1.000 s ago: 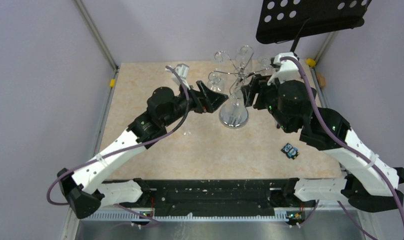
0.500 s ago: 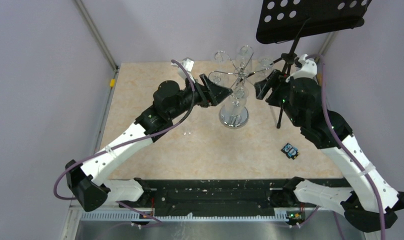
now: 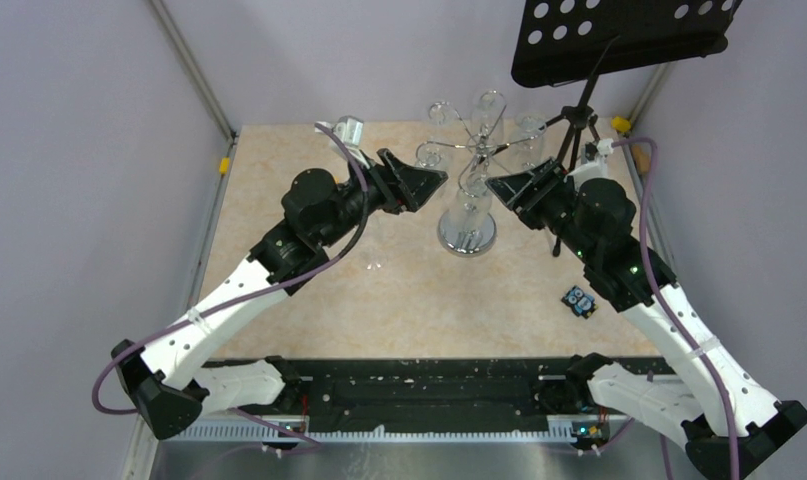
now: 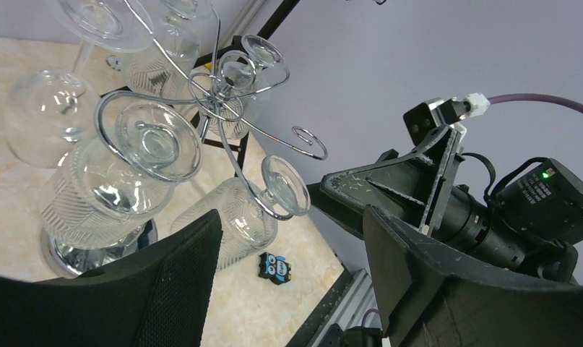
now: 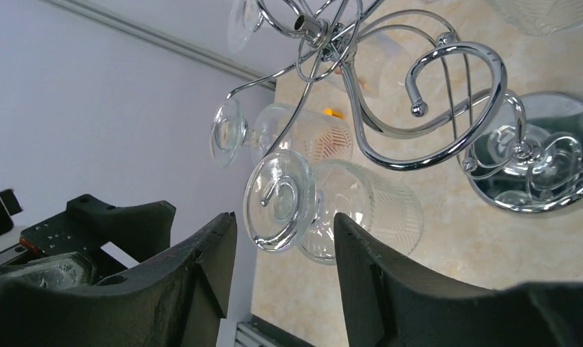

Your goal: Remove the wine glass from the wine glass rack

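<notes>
The chrome wine glass rack (image 3: 469, 150) stands on its round disc base (image 3: 449, 238) at the table's back middle. Several clear wine glasses hang upside down from its looped arms. One glass (image 3: 470, 206) hangs at the front, between my two grippers. My left gripper (image 3: 441, 178) is open and empty just left of the rack. In the left wrist view the gripper (image 4: 292, 213) faces a hanging glass (image 4: 230, 228). My right gripper (image 3: 493, 185) is open and empty just right of the rack. In the right wrist view the gripper (image 5: 284, 217) has a glass foot (image 5: 279, 199) just beyond its fingertips.
A black music stand (image 3: 619, 40) overhangs the back right, and its tripod legs (image 3: 567, 190) stand right beside my right arm. A small blue owl piece (image 3: 579, 301) lies on the table at the right. Metal frame posts (image 3: 189, 65) border the table.
My right gripper swung down and turned, staying by the rack's right side. My left gripper rose slightly. Both stayed open.
</notes>
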`<state>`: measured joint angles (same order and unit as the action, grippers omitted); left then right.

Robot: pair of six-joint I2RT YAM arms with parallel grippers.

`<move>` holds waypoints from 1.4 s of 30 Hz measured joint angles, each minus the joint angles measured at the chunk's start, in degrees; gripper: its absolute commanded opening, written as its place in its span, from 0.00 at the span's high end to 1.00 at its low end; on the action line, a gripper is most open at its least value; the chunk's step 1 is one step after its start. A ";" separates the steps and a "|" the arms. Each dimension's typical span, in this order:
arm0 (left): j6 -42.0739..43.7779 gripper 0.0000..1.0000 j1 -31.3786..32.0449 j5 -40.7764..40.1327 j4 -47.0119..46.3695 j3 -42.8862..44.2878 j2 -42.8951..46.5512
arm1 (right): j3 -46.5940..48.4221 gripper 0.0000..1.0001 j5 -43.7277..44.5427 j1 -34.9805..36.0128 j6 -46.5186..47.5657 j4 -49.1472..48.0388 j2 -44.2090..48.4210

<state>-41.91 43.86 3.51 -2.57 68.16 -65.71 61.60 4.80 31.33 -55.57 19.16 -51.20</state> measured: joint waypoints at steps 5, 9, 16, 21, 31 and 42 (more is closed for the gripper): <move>0.74 0.25 0.00 -1.51 0.17 -1.49 1.62 | -1.88 0.51 -0.15 -0.02 -3.91 -2.91 -0.09; 1.36 0.25 0.00 -2.05 0.57 -2.27 2.10 | -2.84 0.57 -0.17 -0.02 -5.97 -5.49 -0.28; 1.60 0.25 0.00 -3.43 0.87 -3.04 3.56 | -5.77 0.64 0.20 -0.07 -9.18 -7.56 -1.07; 1.60 0.25 0.00 -4.57 0.85 -3.54 4.61 | -6.88 0.69 0.61 -0.07 -10.60 -9.35 -1.07; 1.62 0.25 0.00 -5.20 1.05 -4.31 5.09 | -7.63 0.98 1.40 -0.07 -12.48 -11.23 -0.94; 1.64 0.25 0.00 -6.03 1.25 -4.98 5.99 | -7.63 1.00 1.31 -0.09 -13.33 -11.72 0.09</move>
<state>-40.27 43.86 -2.52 -1.32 63.18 -59.72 53.98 6.11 31.24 -68.90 7.44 -51.11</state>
